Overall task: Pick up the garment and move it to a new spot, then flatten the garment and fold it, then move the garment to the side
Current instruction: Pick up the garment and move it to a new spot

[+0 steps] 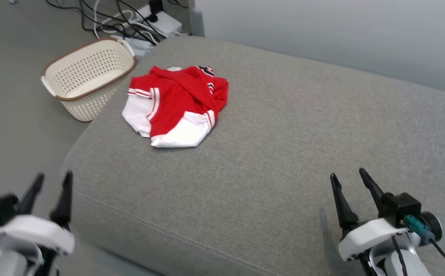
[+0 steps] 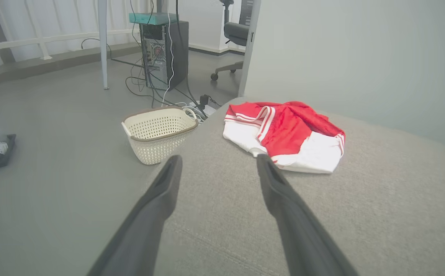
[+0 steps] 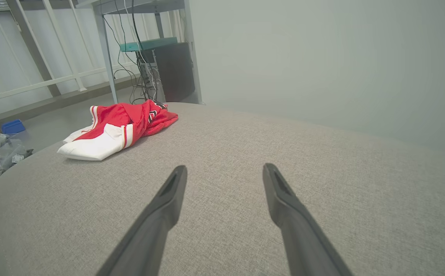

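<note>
On the grey fabric cushion (image 1: 283,153), far left corner: crumpled red-and-white garment (image 1: 176,105), untouched. Both left gripper (image 1: 54,174) and right gripper (image 1: 347,173) wide, empty, so step 1, gotta reach over.

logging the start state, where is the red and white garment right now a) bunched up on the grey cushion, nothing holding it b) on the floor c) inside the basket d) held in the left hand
a: the garment lies bunched on the grey cushion near the basket, with the left hand and right hand both open and well short of it.
</note>
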You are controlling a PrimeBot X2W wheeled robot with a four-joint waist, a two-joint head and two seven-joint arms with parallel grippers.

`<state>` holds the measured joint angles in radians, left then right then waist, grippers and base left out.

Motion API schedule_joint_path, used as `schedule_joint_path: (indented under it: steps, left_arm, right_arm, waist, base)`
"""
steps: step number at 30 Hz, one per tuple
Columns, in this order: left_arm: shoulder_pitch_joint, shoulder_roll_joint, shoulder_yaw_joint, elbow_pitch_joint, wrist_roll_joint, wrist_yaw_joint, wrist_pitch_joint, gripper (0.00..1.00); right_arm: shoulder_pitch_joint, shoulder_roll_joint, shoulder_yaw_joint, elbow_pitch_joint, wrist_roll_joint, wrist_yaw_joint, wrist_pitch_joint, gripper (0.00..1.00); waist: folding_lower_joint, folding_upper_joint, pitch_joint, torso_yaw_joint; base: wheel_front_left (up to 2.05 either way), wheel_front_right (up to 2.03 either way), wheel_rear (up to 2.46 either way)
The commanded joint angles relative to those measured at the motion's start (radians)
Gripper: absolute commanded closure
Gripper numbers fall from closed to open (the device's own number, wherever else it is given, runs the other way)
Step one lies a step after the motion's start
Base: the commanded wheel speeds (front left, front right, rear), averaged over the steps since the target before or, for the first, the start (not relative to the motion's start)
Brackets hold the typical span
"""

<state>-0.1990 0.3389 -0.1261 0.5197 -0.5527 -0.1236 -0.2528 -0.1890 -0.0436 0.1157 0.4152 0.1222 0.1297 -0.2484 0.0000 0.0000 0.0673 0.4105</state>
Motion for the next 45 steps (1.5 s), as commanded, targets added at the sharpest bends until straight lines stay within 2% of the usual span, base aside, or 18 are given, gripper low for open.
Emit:
schedule_joint_path:
  steps: [1,8,14,18,23,27,37,44,45]
  left_arm:
    - [-0.102,0.070,-0.003,0.000,-0.047,-0.007,-0.006,0.00]
    - [-0.373,0.268,-0.230,0.095,-0.346,-0.007,0.030,0.00]
    - [-0.501,0.420,-0.377,0.100,-0.542,-0.007,0.060,0.00]
    - [-0.541,0.526,-0.444,0.077,-0.655,-0.007,0.054,0.00]
    - [-0.557,0.630,-0.485,0.032,-0.789,-0.007,0.038,0.00]
    - [-0.558,0.675,-0.512,0.026,-0.851,-0.007,0.023,0.00]
    - [-0.535,0.740,-0.514,0.073,-0.963,-0.007,0.007,0.00]
    - [-0.522,0.758,-0.489,0.100,-1.026,-0.007,0.020,0.00]
    - [-0.521,0.756,-0.484,0.101,-1.036,-0.007,0.026,0.27]
  right_arm:
    - [-0.051,-0.007,0.032,-0.029,-0.009,0.001,-0.013,0.00]
    - [-0.113,-0.007,0.086,-0.082,-0.037,0.001,-0.013,0.00]
    - [-0.150,-0.007,0.139,-0.142,-0.048,0.001,-0.013,0.00]
    - [-0.155,-0.007,0.173,-0.207,-0.046,0.001,-0.013,0.00]
    - [-0.141,-0.007,0.188,-0.274,-0.060,0.001,-0.013,0.00]
    - [-0.130,-0.007,0.190,-0.318,-0.064,0.001,-0.013,0.00]
    - [-0.100,-0.007,0.197,-0.403,-0.070,0.001,-0.013,0.00]
    - [-0.074,-0.007,0.186,-0.444,-0.075,0.001,-0.013,0.00]
    - [-0.072,-0.007,0.185,-0.446,-0.075,0.001,-0.013,0.00]
  waist:
    - [0.0000,0.0000,0.054,-0.049]
    - [0.0000,0.0000,0.184,-0.159]
    - [0.0000,0.0000,0.289,-0.259]
    - [0.0000,0.0000,0.349,-0.318]
    - [0.0000,0.0000,0.408,-0.375]
    - [0.0000,0.0000,0.448,-0.408]
    - [0.0000,0.0000,0.531,-0.485]
    - [0.0000,0.0000,0.565,-0.518]
    - [0.0000,0.0000,0.566,-0.519]
  base:
    - [0.00,0.00,0.00]
    - [0.00,0.00,0.00]
    - [0.00,0.00,0.00]
    - [0.00,0.00,0.00]
    - [0.00,0.00,0.00]
    - [0.00,0.00,0.00]
    - [0.00,0.00,0.00]
    - [0.00,0.00,0.00]
    - [0.00,0.00,0.00]
